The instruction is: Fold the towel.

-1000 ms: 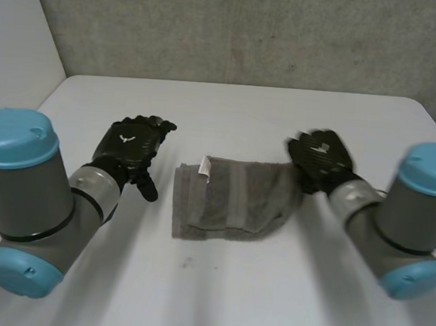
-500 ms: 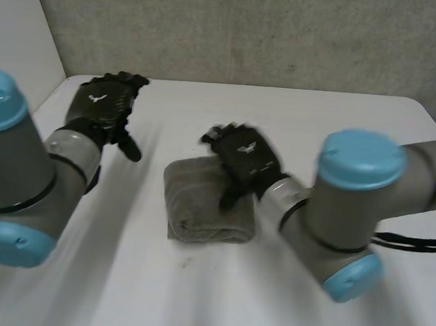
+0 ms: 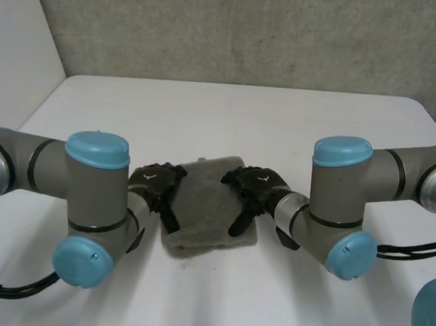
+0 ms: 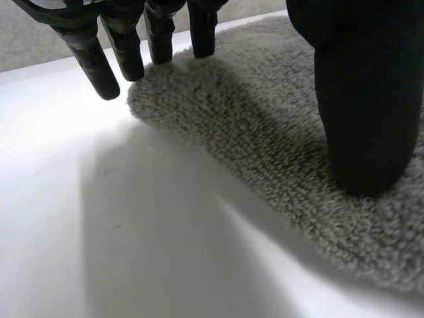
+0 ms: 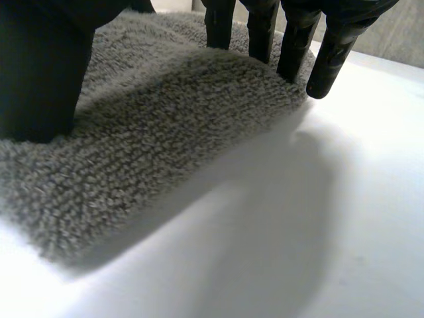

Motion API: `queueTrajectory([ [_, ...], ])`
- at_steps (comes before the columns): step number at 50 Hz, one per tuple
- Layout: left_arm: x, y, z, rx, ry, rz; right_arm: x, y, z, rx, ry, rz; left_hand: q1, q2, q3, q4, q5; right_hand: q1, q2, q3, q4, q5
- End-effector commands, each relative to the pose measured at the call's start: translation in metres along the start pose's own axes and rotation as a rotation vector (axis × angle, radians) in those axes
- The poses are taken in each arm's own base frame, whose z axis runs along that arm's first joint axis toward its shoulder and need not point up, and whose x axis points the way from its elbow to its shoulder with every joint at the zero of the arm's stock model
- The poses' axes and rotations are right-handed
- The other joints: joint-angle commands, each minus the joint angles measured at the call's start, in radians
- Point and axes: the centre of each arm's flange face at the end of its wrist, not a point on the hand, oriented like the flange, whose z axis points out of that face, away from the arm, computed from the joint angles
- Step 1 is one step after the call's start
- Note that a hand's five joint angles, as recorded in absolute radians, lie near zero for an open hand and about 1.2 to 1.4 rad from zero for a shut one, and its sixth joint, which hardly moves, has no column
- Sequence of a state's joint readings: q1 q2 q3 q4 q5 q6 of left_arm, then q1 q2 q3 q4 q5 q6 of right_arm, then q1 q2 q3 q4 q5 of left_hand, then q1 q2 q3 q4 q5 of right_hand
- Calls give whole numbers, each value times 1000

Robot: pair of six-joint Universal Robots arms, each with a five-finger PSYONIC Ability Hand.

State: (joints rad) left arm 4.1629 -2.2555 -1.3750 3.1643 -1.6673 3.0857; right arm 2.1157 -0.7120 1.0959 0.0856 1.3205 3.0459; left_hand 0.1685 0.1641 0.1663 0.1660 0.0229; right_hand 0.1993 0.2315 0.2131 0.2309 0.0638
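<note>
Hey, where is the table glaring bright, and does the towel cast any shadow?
Head view: even light, no glare on the table, and a thin shadow under the near edge of the towel. Left wrist view: the table washes out white past the left hand. Right wrist view: likewise past the right hand.

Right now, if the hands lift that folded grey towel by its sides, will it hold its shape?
Probably not: the towel looks like soft looped terry, so it would likely sag between the left hand and right hand, its layers falling open. Pushed, the thick pile should drag on the table rather than slide.
</note>
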Motion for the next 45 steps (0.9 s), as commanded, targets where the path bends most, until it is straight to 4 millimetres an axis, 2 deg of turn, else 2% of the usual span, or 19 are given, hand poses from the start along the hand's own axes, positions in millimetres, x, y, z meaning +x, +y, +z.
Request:
queueTrajectory([
  [1, -1, -22, -8, 63, 3, 12, 6, -35, -16, 80, 55, -106, 6, 10, 8, 9, -23, -25, -57, -39, -56, -64],
  [2, -1, -22, -8, 64, 3, 12, 6, -36, -16, 81, 55, -106, 6, 10, 8, 9, -23, -25, -57, -39, -56, -64],
  [4, -1, -50, -22, 146, 8, 5, 7, -62, -32, 151, 69, -122, 6, 10, 8, 9, -23, -25, -57, -39, -56, -64],
  [5, -1, -50, -22, 146, 8, 5, 7, -62, -32, 151, 69, -123, 6, 10, 8, 9, -23, -25, -57, -39, -56, -64],
  [7, -1, -65, -30, 192, 10, 2, 10, -75, -40, 185, 84, -127, 6, 10, 8, 9, -23, -25, -57, -39, -56, -64],
  [9, -4, -94, -49, 280, 8, -8, 21, -105, -61, 266, 133, -137, 6, 10, 8, 9, -23, -25, -57, -39, -56, -64],
  [10, -4, -94, -49, 280, 8, -8, 21, -105, -61, 266, 133, -138, 6, 10, 8, 9, -23, -25, -57, -39, -56, -64],
  [12, -9, -124, -72, 375, -2, -17, 35, -133, -85, 349, 224, -143, 7, 11, 9, 9, -22, -25, -57, -39, -56, -64],
  [13, -9, -124, -72, 375, -2, -17, 35, -133, -85, 350, 225, -143, 7, 11, 9, 9, -22, -25, -57, -39, -56, -64],
  [14, -16, -138, -82, 415, -22, -21, 42, -144, -96, 383, 279, -141, 10, 14, 12, 12, -19, -25, -57, -39, -56, -64],
  [15, -17, -138, -82, 415, -22, -21, 50, -153, -107, 410, 337, -136, 10, 14, 12, 12, -19, -25, -57, -39, -56, -64],
  [16, -28, -151, -92, 447, -53, -30, 50, -153, -107, 410, 337, -136, 16, 20, 18, 18, -13, -25, -57, -39, -56, -64],
  [17, -40, -162, -102, 471, -88, -40, 57, -161, -118, 434, 395, -129, 19, 23, 21, 21, -10, -25, -57, -39, -56, -64],
  [18, -41, -162, -102, 471, -89, -40, 57, -162, -118, 434, 395, -129, 19, 23, 21, 21, -10, -25, -57, -39, -56, -64],
  [20, -59, -183, -127, 510, -144, -57, 67, -177, -141, 484, 497, -116, 51, 55, 53, 53, 22, -25, -57, -39, -56, -64],
  [21, -59, -183, -127, 510, -145, -57, 67, -178, -141, 484, 498, -116, 51, 55, 53, 53, 22, -25, -57, -39, -56, -64],
  [23, -68, -196, -148, 519, -177, -62, 74, -185, -159, 501, 561, -106, 86, 90, 88, 88, 57, -25, -57, -39, -56, -64],
  [31, -67, -194, -167, 429, -171, -64, 73, -172, -176, 401, 566, -85, 39, 44, 41, 42, 10, -25, -57, -39, -56, -64],
  [45, -62, -186, -165, 396, -150, -54, 67, -175, -181, 412, 558, -89, 13, 17, 15, 15, -16, -25, -57, -39, -56, -64],
])
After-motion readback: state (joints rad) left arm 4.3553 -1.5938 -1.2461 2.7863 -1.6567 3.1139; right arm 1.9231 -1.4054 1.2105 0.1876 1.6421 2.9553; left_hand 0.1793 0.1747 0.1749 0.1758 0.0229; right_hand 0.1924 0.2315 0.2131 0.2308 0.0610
